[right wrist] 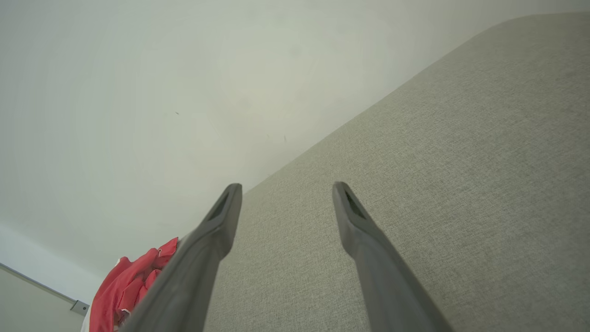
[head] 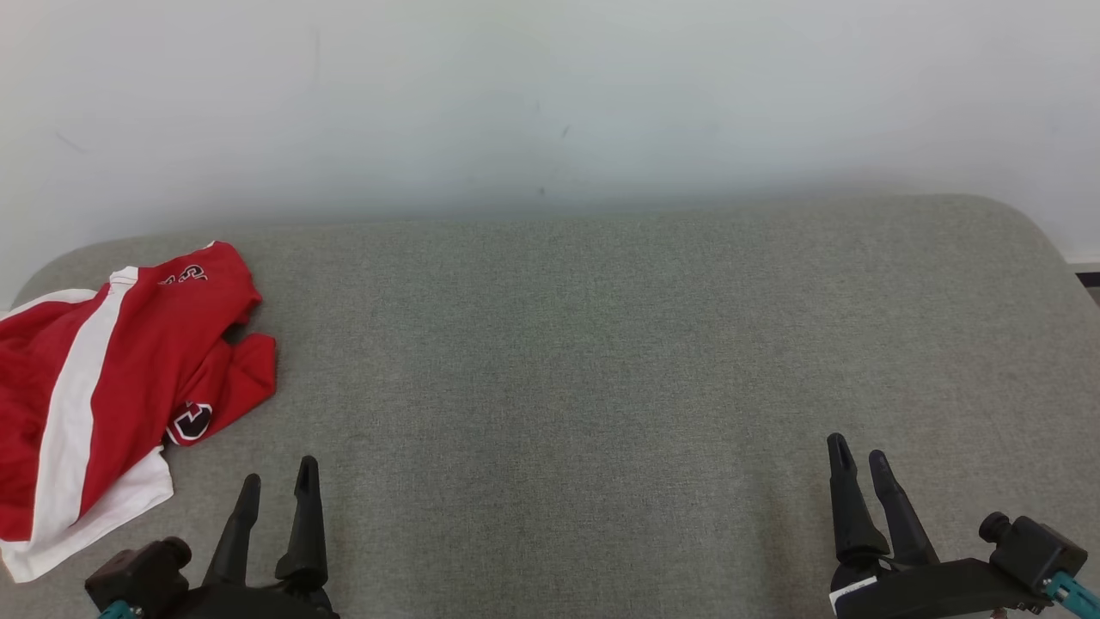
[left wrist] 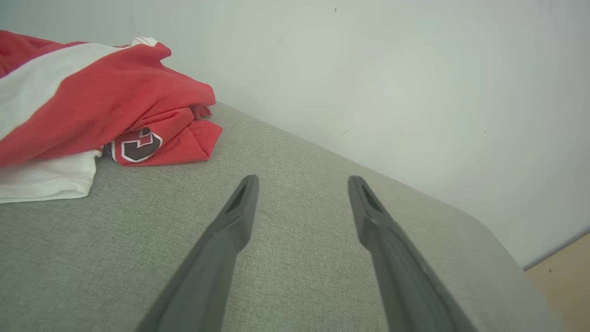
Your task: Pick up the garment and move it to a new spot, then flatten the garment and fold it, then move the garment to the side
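The left gripper (head: 279, 470) hovers low over the grey padded bench (head: 601, 344) with its jaws spread wide and holding nothing. The right gripper (head: 857, 447) does the same, jaws wide and empty. The red-and-white garment (head: 129, 361) lies crumpled on the bench just ahead of the left jaws and to their left, untouched, well apart from the right jaws.

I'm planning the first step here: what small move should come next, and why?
Probably swing the left gripper toward the crumpled red-and-white fabric garment: it lies bunched and untouched at the left end of the grey upholstered surface, and that open gripper is nearest.
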Available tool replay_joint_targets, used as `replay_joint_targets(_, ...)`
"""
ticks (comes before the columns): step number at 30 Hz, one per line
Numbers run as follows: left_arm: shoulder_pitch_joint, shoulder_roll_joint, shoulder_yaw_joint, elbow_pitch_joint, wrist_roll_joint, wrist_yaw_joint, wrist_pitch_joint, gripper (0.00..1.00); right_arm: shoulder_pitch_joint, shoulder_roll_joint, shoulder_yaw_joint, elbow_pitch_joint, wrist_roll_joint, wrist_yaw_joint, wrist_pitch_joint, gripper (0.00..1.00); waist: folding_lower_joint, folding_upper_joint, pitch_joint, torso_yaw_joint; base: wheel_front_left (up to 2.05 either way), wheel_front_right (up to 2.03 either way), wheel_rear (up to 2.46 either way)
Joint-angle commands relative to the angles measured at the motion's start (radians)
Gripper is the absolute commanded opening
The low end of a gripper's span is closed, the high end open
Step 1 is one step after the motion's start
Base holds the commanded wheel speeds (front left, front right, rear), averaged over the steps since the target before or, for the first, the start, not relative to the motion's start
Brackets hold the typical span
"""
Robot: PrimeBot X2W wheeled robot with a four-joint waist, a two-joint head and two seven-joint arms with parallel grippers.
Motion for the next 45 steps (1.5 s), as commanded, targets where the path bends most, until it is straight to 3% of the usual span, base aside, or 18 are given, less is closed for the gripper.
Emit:
replay_joint_targets(1, -0.005, 0.011, -0.005, -0.015, 0.033, 0.007, -0.012, 1.00, -0.004, -0.010, 0.007, -0.014, -0.036, -0.001, -0.011, 1.00, 0.0000, 0.0000, 0.000, 0.001, 0.00, 0.00, 0.00)
replay_joint_targets(23, 0.013, 0.041, -0.041, -0.042, 0.232, 0.071, -0.064, 1.00, 0.010, -0.014, 0.034, -0.038, -0.264, -0.001, -0.064, 1.00, 0.0000, 0.0000, -0.002, 0.004, 0.00, 0.00, 0.00)
replay_joint_targets(45, 0.044, 0.043, -0.046, -0.083, 0.400, 0.098, -0.110, 1.00, 0.024, -0.016, 0.047, -0.053, -0.434, -0.002, -0.110, 1.00, 0.0000, 0.0000, -0.010, 0.007, 0.00, 0.00, 0.00)
